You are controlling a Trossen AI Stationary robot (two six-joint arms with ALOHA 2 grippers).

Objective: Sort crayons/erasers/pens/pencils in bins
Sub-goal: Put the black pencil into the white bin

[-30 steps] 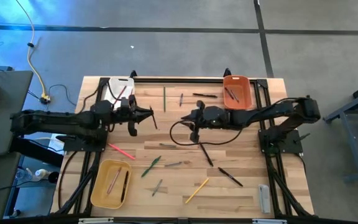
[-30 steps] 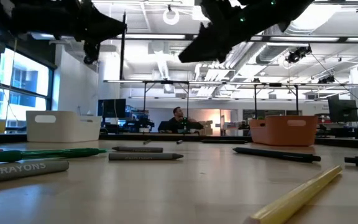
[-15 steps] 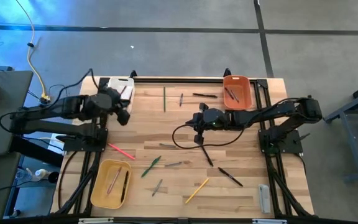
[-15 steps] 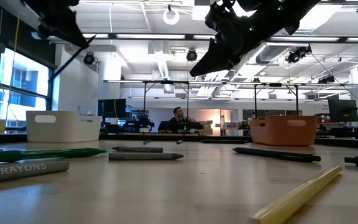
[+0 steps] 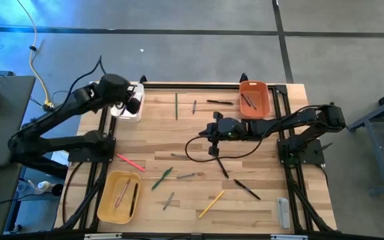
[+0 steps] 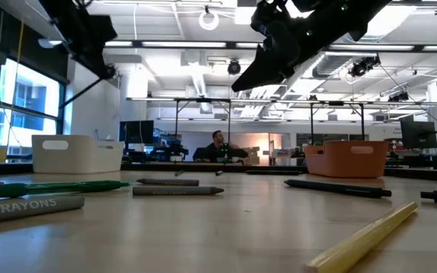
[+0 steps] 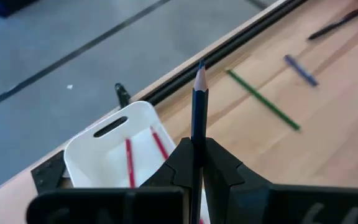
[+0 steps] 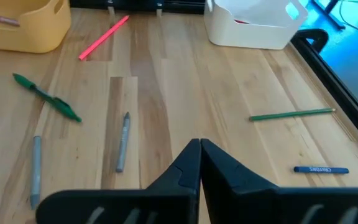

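My left gripper [image 5: 133, 105] hangs over the white bin [image 5: 124, 111] at the table's far left corner, shut on a dark pencil [image 7: 199, 106]. Two red sticks lie in that bin [image 7: 104, 149]. My right gripper [image 5: 212, 148] hovers shut and empty above the table's middle [image 8: 199, 146], over the far end of a black pen [image 5: 220, 163]. Loose sticks lie flat on the wood: a pink one [image 5: 130, 162], a green pen [image 5: 162, 177], a yellow pencil [image 5: 211, 205] and a green pencil [image 5: 177, 105]. The orange bin [image 5: 254, 98] and the yellow bin [image 5: 119, 197] each hold a few sticks. My left gripper pinches the pencil's shaft [image 7: 197, 142] between its two fingers. The pencil runs along the fingers, and its sharpened tip [image 7: 201, 70] sticks out well past them. The fingers slant down toward the far left corner. The pencil is lifted clear, above the white bin.
A grey flat bar [image 5: 283, 213] lies near the front right corner. A black cable loops under my right arm [image 5: 195, 150]. Dark frame rails run along the table's left and right edges. In the low view a person sits in the room beyond the table [image 6: 217, 144].
My left gripper has swung from the table's middle toward the far left corner, carrying the pencil. It has tipped from pointing toward the right to slanting down over the white bin.
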